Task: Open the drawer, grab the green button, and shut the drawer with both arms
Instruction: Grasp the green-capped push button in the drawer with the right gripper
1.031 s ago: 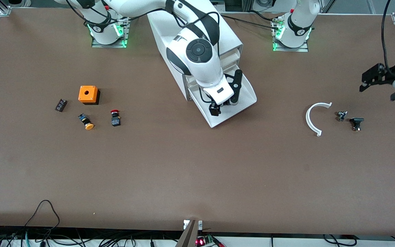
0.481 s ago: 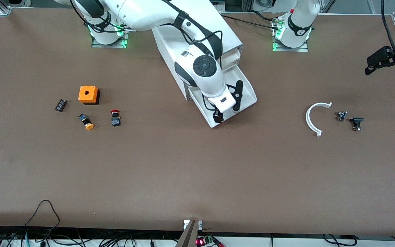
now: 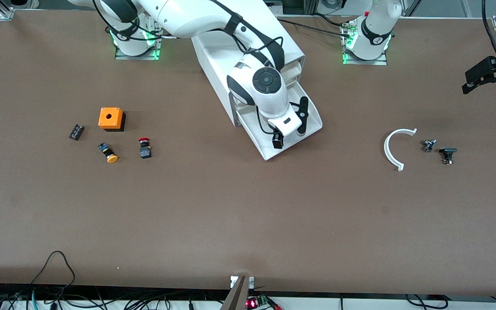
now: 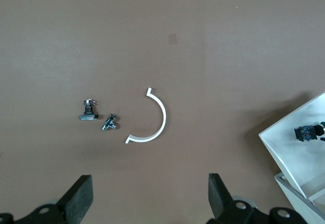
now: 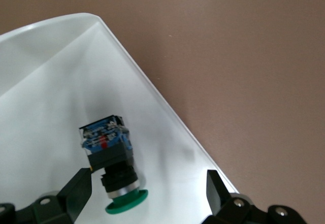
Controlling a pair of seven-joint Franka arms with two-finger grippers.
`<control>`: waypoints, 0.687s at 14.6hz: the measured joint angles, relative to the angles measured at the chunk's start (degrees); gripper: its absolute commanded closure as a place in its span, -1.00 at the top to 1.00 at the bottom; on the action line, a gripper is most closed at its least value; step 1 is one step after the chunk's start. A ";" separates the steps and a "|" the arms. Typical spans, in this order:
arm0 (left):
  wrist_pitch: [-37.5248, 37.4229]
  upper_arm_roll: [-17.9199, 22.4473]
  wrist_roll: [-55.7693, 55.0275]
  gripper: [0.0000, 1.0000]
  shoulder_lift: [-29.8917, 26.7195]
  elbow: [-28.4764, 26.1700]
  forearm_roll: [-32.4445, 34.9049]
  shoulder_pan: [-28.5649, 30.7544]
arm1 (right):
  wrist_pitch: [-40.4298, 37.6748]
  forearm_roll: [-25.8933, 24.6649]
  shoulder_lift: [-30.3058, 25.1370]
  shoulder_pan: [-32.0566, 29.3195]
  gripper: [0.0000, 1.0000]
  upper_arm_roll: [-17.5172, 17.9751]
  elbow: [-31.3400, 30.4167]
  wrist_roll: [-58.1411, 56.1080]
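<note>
Both fingers wide open, empty: right gripper [image 5: 144, 196] over button [image 5: 112, 168], left gripper [image 4: 147, 196] waits.

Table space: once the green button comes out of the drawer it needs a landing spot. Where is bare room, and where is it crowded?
Bare: the brown table nearer the camera than everything, and between the open drawer and the white arc piece. Crowded: around the orange box, yellow-capped button and red-capped button; inside the drawer, where the open right hand hangs over the green button.
</note>
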 measured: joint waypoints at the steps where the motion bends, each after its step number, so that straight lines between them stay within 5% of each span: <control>1: 0.00 0.00 -0.11 1.00 0.00 0.00 0.00 0.00 | -0.20 0.00 0.00 0.35 1.00 -0.01 0.01 0.00; 10: 0.00 -0.18 -7.79 1.00 0.00 0.01 0.00 -0.15 | -3.08 -0.01 0.34 1.99 1.00 -0.25 0.01 -1.88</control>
